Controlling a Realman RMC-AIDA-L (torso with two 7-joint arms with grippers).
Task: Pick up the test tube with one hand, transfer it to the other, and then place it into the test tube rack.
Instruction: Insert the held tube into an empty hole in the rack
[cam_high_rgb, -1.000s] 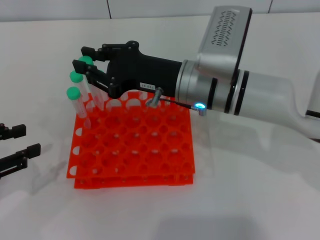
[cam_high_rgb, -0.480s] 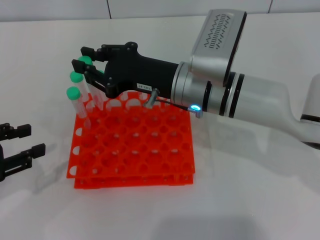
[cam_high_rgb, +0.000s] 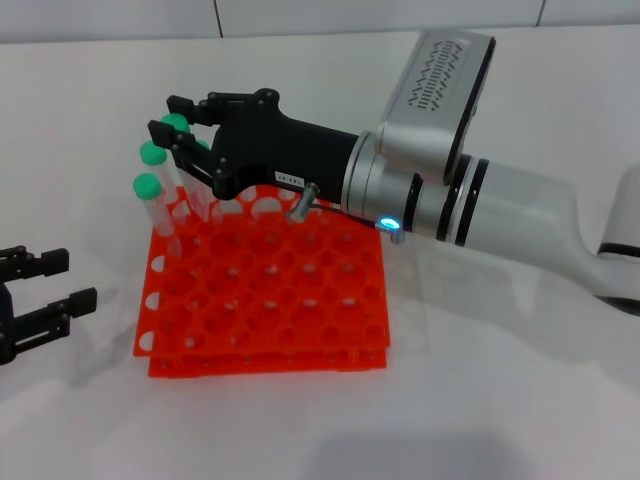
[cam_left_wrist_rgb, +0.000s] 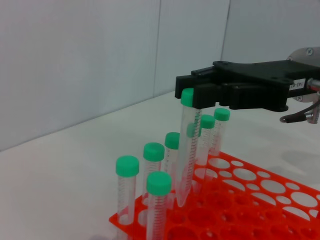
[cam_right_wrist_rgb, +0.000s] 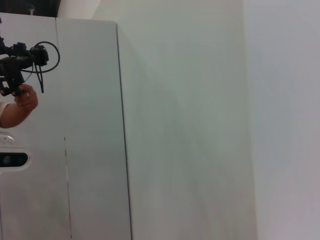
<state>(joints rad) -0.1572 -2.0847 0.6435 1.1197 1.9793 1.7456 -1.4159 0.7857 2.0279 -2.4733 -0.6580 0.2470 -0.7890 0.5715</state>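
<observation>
The orange-red test tube rack (cam_high_rgb: 300, 300) lies on the white table. My right gripper (cam_high_rgb: 172, 118), with its blue ring light, reaches over the rack's far left corner. It is shut on the green cap of the test tube (cam_left_wrist_rgb: 186, 150). The tube hangs slightly tilted, its pointed tip just above or barely inside a hole of the rack (cam_left_wrist_rgb: 240, 210). My left gripper (cam_high_rgb: 58, 285) sits open and empty at the table's left edge, apart from the rack.
Several other green-capped tubes (cam_left_wrist_rgb: 127, 167) stand in the rack's left rows, close around the held tube; two of them (cam_high_rgb: 148, 185) show in the head view. The right wrist view shows a wall and cabinet, and a person's hand holding a black device.
My left gripper has crept slightly to the right into view. The right arm's wrist has shifted a little, while its fingers and the tube stay over the same corner.
</observation>
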